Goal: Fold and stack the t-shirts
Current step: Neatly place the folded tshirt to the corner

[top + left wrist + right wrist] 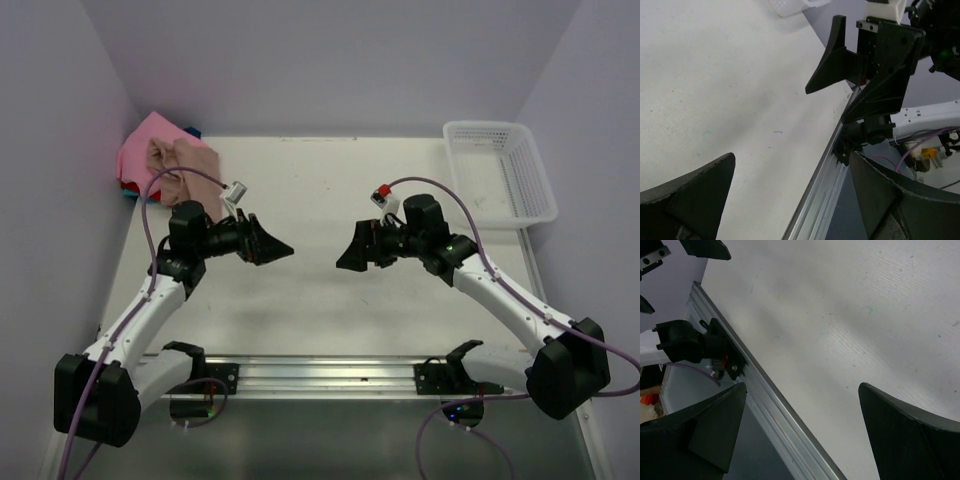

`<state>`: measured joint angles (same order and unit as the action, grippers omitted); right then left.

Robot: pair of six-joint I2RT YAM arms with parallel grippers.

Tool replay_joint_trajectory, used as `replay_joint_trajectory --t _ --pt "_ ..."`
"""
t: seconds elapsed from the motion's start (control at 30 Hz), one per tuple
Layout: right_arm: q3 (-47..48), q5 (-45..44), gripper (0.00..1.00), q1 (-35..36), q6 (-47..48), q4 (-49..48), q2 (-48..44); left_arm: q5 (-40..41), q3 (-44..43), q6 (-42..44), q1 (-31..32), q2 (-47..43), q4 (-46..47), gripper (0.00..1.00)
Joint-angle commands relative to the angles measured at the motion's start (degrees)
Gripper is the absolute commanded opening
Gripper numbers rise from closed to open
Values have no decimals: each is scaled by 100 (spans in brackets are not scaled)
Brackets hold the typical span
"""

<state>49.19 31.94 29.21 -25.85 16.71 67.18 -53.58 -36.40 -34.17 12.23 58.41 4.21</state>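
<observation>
A stack of t-shirts lies at the far left corner of the table: a dusty-pink one crumpled on top, bright pink below it, slivers of red and blue at the edge. My left gripper is open and empty above the table's middle, pointing right. My right gripper is open and empty, pointing left, facing the left one with a gap between them. In the left wrist view the right gripper's fingers show ahead. No shirt shows in either wrist view.
A white plastic lattice basket stands at the far right corner. The aluminium rail runs along the table's near edge, also in the wrist views. Walls close in on the left, back and right.
</observation>
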Motion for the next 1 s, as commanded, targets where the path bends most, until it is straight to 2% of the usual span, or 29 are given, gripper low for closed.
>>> replay_joint_trajectory --t 0.0,0.07,0.13,0.2,0.27,0.3,0.33,0.37,0.4,0.43,0.63,0.73,0.8,0.87,0.97 --pt "267 -101 99 6 124 -97 32 751 -620 629 43 170 -673 100" --pt "214 -109 99 14 141 -141 50 1163 -867 754 43 249 -1043 100" --pt "179 -118 99 6 202 -133 32 1428 -930 781 43 285 -1089 100" --pt "117 -127 99 14 246 -115 15 1368 -974 763 43 320 -1019 100" --pt "126 -171 99 14 273 -80 23 1735 -1079 876 34 320 -1114 100" --pt "143 -171 99 6 299 -54 41 2137 -1149 964 -1 329 -1237 100" --pt "178 -162 99 14 343 -45 67 3159 -1202 1000 -88 363 -1386 100" --pt "187 -127 99 6 335 -62 120 3561 -1368 1087 -202 451 -1414 100" --pt "196 -101 99 6 343 -97 155 3896 -1517 1123 -334 774 -1475 100" --pt "214 -66 99 14 343 -98 190 4604 -1919 1132 -501 994 -1728 100" --pt "74 75 99 6 256 -431 410 6891 -3012 1115 -818 2709 -2248 100" --pt "47 145 99 6 273 -441 559 7098 -3802 1036 -1212 3578 -2589 100" --pt "12 172 99 6 291 -449 586 7290 -4689 1035 -1477 4349 -2933 100" --pt "-76 189 99 6 273 -554 586 7695 -5556 1114 -1522 4800 -3355 100" --pt "-164 172 99 6 238 -607 577 8100 -6332 1281 -1513 5285 -3637 100"
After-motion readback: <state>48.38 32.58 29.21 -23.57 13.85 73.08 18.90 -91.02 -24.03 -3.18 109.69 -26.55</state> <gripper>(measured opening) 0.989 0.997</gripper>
